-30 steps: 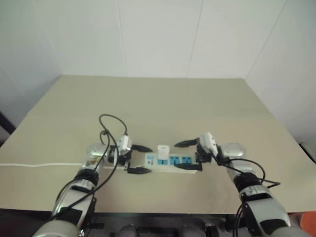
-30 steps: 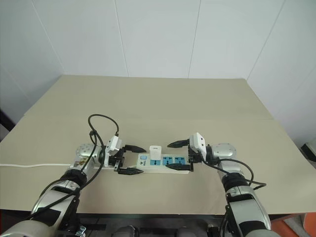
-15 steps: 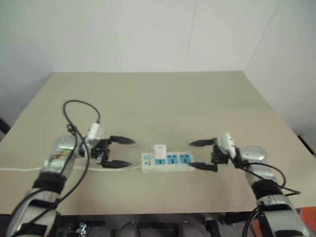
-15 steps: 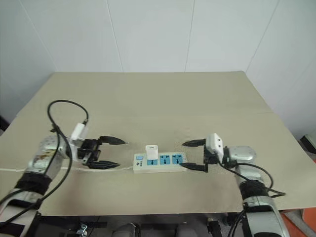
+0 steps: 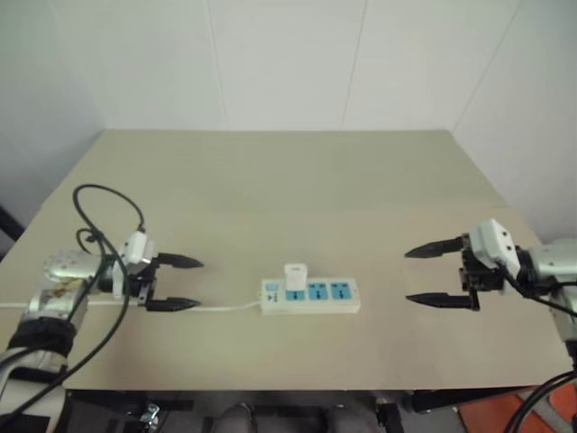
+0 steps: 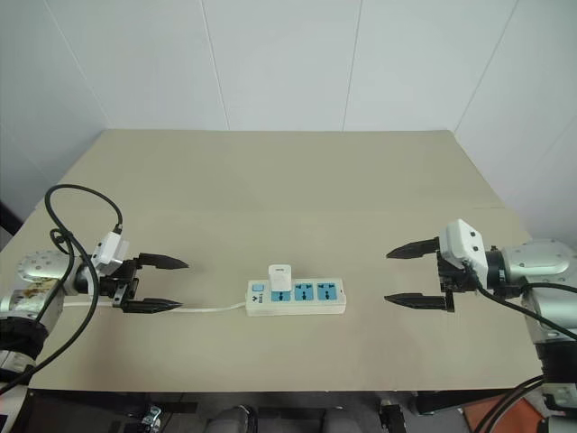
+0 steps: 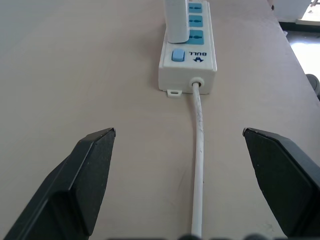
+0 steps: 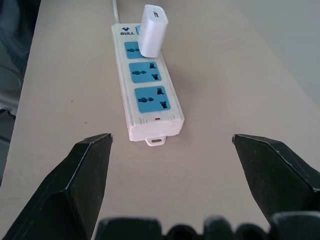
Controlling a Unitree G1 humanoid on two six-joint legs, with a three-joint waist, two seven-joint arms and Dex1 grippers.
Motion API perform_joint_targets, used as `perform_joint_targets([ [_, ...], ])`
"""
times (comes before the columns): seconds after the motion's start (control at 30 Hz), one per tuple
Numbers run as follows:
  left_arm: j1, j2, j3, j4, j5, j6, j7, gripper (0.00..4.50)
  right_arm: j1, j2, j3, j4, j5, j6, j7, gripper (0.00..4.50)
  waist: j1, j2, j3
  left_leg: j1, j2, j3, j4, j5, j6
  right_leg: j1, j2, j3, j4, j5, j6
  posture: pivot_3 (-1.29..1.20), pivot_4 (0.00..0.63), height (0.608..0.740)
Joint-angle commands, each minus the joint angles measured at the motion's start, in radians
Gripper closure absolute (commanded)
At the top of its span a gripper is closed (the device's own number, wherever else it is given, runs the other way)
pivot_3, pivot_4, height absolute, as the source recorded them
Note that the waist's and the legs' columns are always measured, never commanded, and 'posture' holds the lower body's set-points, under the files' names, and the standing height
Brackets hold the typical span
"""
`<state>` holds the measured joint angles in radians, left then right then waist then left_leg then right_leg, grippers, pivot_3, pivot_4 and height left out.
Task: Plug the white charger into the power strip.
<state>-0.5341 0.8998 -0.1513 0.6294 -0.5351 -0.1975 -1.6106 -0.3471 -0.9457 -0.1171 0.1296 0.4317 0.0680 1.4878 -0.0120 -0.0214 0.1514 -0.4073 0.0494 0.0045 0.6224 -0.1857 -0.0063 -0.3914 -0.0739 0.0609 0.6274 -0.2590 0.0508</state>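
The white charger (image 6: pixel 281 277) stands upright in the leftmost blue socket of the power strip (image 6: pixel 297 297), seated, so I judge the plugging done. It looks like a small, light, hard plastic block with smooth sides that could slip; if I had to reseat it, I would pinch its two broad flat faces low down and push straight, never sideways on the prongs. The strip is light too and would likely slide on the tan table (image 6: pixel 288 180) unless I braced its far end. Its thin cord (image 6: pixel 212 309) runs left under my left gripper (image 6: pixel 160 284), whose fingers stand wide apart, holding nothing. My right gripper (image 6: pixel 410 274) hovers well to the right of the strip, also spread wide and empty.
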Motion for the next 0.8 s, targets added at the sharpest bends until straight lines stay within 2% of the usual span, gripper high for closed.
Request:
perform_joint_targets([
  [0.03, -0.016, -0.002, 0.025, -0.004, -0.003, -0.011, -0.004, 0.05, 0.029, -0.02, -0.043, -0.047, 0.01, 0.023, -0.035, 0.0, 0.0, 0.0, 0.0, 0.0, 0.0, 0.0, 0.0, 0.0, 0.0, 0.0, 0.0, 0.0, 0.0, 0.0, 0.0, 0.0, 0.15, 0.74],
  [0.3, -0.027, -0.022, 0.02, -0.005, 0.003, 0.001, -0.004, 0.05, 0.09, -0.042, -0.066, -0.092, 0.024, 0.071, -0.06, 0.0, 0.0, 0.0, 0.0, 0.0, 0.0, 0.0, 0.001, 0.0, 0.0, 0.0, 0.0, 0.0, 0.0, 0.0, 0.0, 0.0, 0.15, 0.74],
  [0.8, -0.028, -0.05, 0.045, -0.024, 0.016, 0.019, -0.004, 0.05, 0.093, -0.044, -0.061, -0.083, 0.012, 0.081, -0.082, 0.0, 0.0, 0.0, 0.0, 0.0, 0.0, 0.0, 0.001, 0.0, 0.0, 0.0, 0.0, 0.0, 0.001, 0.0, 0.0, 0.0, 0.15, 0.74],
])
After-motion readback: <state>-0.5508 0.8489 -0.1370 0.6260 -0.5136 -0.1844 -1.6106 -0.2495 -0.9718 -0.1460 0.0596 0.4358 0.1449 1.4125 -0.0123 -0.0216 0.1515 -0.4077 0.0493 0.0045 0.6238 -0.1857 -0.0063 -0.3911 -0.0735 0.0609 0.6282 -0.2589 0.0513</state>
